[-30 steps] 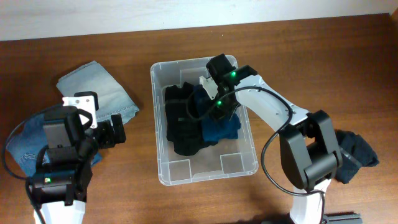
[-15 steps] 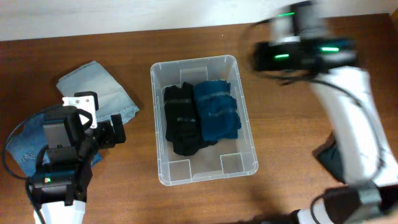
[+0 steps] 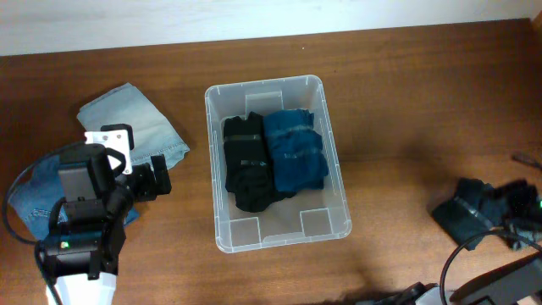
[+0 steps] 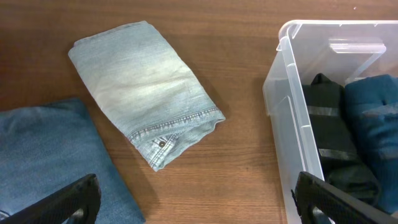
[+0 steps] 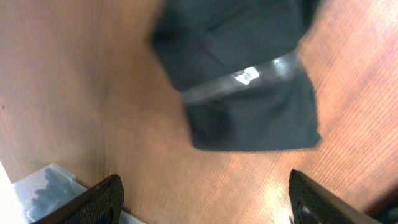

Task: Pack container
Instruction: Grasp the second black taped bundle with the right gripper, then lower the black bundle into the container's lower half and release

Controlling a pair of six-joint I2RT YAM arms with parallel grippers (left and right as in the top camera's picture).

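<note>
The clear container (image 3: 210,161) stands mid-table. Inside lie a folded black garment (image 3: 248,165) and a dark blue one (image 3: 295,157), side by side. My left gripper (image 3: 152,180) hovers left of the bin, open and empty over bare wood (image 4: 202,205). The container's wall (image 4: 280,93) shows at the right of the left wrist view. At the far right edge my right gripper (image 3: 518,224) is open and holds nothing (image 5: 208,202). It hangs beside a folded dark garment (image 3: 470,216). In the right wrist view that garment (image 5: 249,81) carries a shiny band and lies ahead of the fingers.
A folded light denim piece (image 3: 135,123) lies left of the bin, also seen as light denim (image 4: 146,87) in the left wrist view. A darker blue denim piece (image 3: 30,203) sits partly under my left arm. The container's front part shows bare base (image 3: 279,222).
My right gripper has opened, left the container and swung to the far right over the dark garment. The dark blue garment stays in the bin. The left arm has not moved.
</note>
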